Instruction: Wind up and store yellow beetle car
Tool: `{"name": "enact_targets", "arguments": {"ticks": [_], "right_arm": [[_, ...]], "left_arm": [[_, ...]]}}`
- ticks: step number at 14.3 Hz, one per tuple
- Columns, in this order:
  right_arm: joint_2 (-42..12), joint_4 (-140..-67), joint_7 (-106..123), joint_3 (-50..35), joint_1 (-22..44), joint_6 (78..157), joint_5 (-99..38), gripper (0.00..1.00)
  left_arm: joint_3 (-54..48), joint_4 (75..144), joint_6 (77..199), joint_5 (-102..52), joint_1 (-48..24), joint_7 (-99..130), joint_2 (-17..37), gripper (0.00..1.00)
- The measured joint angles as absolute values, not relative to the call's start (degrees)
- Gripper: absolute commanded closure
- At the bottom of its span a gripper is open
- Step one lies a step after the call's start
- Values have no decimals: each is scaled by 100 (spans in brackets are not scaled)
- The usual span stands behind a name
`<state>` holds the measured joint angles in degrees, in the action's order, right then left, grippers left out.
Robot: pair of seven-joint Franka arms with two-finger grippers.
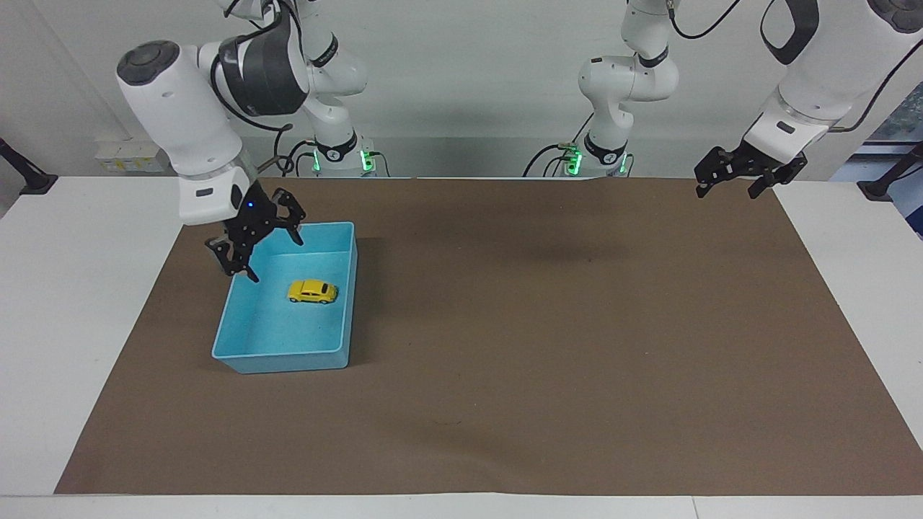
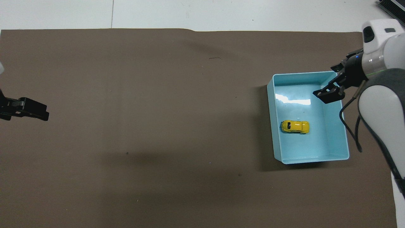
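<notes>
Facing view first: a big brown mat covers most of the white table, and a light-blue bin sits on the mat in the left part of the frame, toward the right arm's end of the table. Nothing lies on top of the bin, and its top is open. The right gripper hangs in the air over the bin's upper left corner, and its two black fingers are spread wide with nothing between them. It does not touch the bin or the toy. The left gripper waits up in the air at the upper right of the frame, over the edge of the mat, and its fingers are spread apart and hold nothing too. The yellow beetle car sits inside the bin, on its floor, about in the middle and a bit toward the wall on the right of the frame. It is tiny and bright yellow, with a round back, dark windows and small black wheels. It stands on its wheels. In the overhead view the car lies lengthwise across the bin, well apart from the right gripper at the bin's upper right corner, and the left gripper shows at the left edge of the frame.
</notes>
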<state>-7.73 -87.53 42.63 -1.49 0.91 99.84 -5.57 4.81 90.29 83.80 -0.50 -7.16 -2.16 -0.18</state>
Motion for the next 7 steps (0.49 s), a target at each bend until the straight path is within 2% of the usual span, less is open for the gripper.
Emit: {"name": "enact_targets", "arguments": {"ticks": [3, 7], "right_arm": [[-677, -8146, 2913, -147, 96, 9043, -533, 0], [-581, -7806, 1488, -84, 114, 8366, -525, 0]], "left_arm": [[481, 9029, 8380, -50, -716, -216, -18, 0], [481, 9029, 8380, -50, -716, -216, -18, 0]]}}
